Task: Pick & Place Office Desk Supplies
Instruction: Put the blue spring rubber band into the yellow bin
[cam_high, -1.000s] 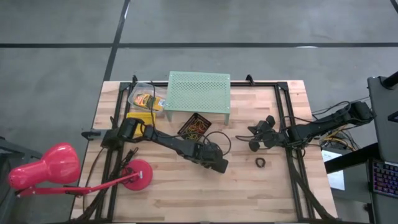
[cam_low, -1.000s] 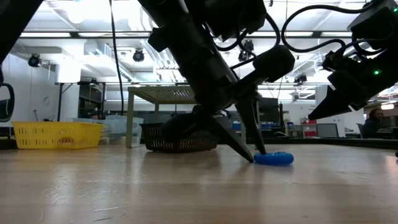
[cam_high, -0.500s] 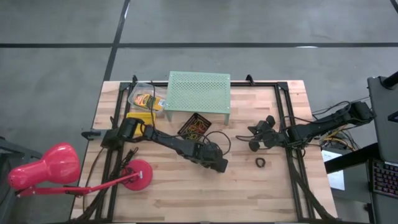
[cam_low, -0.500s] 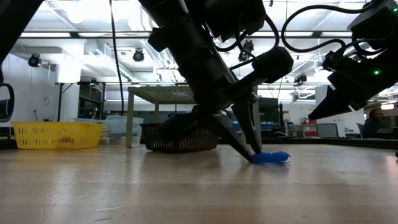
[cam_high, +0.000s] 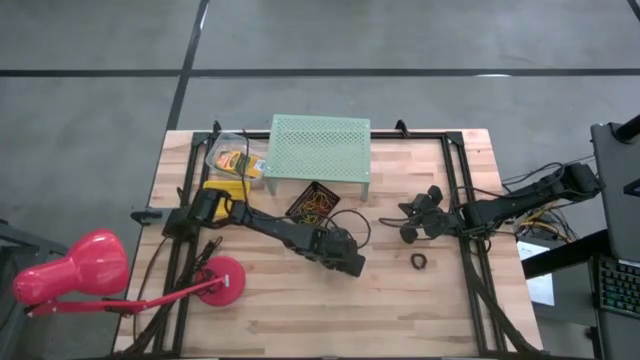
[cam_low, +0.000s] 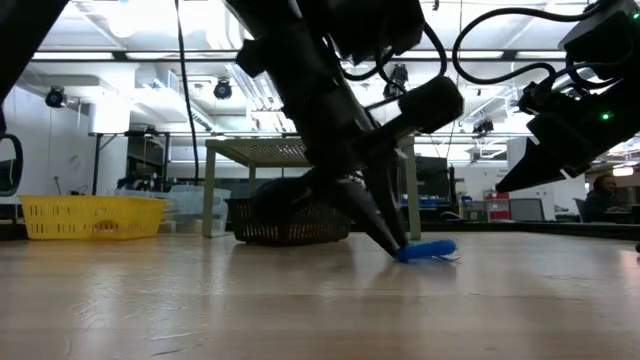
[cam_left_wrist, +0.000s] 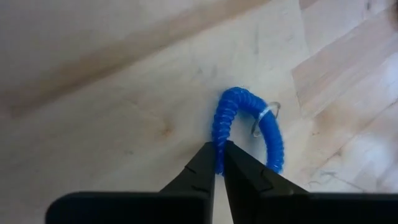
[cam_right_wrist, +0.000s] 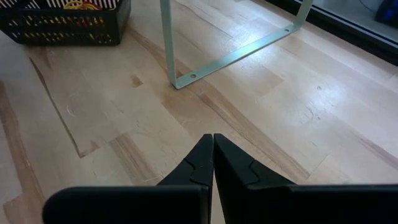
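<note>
Blue coiled ring (cam_left_wrist: 245, 134) pinched at one side of its loop between the left gripper (cam_left_wrist: 217, 163) fingertips, low on the wooden table (cam_high: 400, 300) near its middle. Farther right, small black ring roll (cam_high: 419, 262) lying alone on the wood. Just beyond it, right gripper (cam_right_wrist: 212, 149) hovering, fingers pressed together on nothing. Farther back, black mesh basket (cam_high: 312, 204) of coloured rubber bands (cam_high: 314, 207) beside the mint-green perforated stand (cam_high: 319, 149). Pink desk lamp (cam_high: 90, 270) at near left.
</note>
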